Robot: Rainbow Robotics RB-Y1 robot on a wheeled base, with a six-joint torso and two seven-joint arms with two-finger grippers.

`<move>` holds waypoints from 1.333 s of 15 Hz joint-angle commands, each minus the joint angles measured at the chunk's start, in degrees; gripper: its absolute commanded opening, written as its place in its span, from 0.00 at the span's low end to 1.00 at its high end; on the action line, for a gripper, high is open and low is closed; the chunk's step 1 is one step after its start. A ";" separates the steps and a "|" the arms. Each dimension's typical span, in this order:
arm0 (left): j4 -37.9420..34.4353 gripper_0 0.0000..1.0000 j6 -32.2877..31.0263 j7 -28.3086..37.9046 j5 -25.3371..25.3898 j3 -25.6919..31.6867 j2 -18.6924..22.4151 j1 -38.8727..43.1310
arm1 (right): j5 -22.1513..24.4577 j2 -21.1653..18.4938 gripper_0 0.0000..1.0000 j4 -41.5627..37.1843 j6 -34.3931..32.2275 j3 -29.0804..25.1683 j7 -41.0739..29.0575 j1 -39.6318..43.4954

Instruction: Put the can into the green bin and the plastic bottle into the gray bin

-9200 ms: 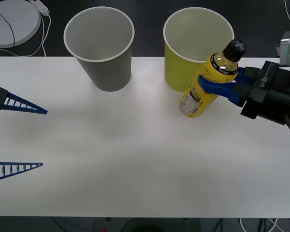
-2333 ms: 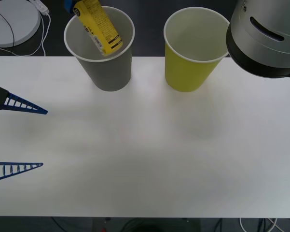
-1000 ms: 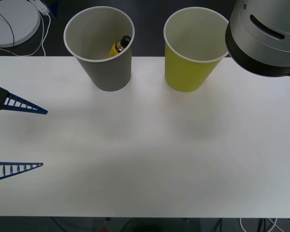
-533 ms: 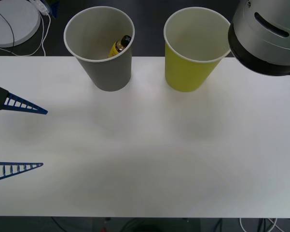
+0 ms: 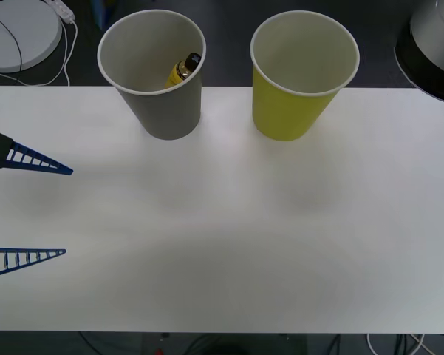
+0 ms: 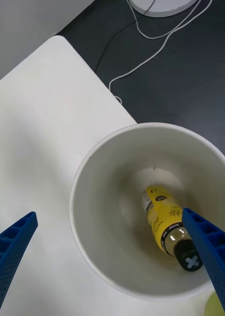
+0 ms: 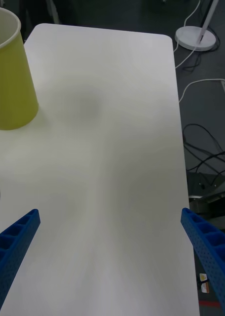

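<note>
The gray bin stands at the table's far left-centre, and the plastic bottle lies inside it, leaning cap-up against the wall. Looking straight down into the gray bin, the right wrist view shows the plastic bottle at the bottom, with my right gripper open and empty above it. To the right stands the green bin, its pale inside bare. My left gripper waits open at the table's left edge, and the green bin appears far ahead of my left gripper. The can is out of view.
My right arm's silver link hangs over the far right corner. A white round stand base with cables lies on the dark floor behind the table's left end. The white table runs bare from the bins to its front edge.
The right gripper let the bottle drop into the gray bin, where it has lain still for the last second. The right arm's silver link has swung off to the right.
</note>
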 commanded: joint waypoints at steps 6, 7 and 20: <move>0.00 1.00 0.00 0.00 0.00 0.00 0.00 0.00 | 0.09 -8.54 1.00 -12.68 0.45 -6.70 6.42 7.22; 0.00 1.00 0.00 0.00 0.00 0.00 0.00 0.00 | 0.09 -9.33 1.00 -13.99 0.72 -6.97 6.69 7.92; 0.00 1.00 0.00 0.00 0.00 0.00 0.00 0.00 | -1.40 -21.19 1.00 -32.28 0.98 -14.26 13.46 19.17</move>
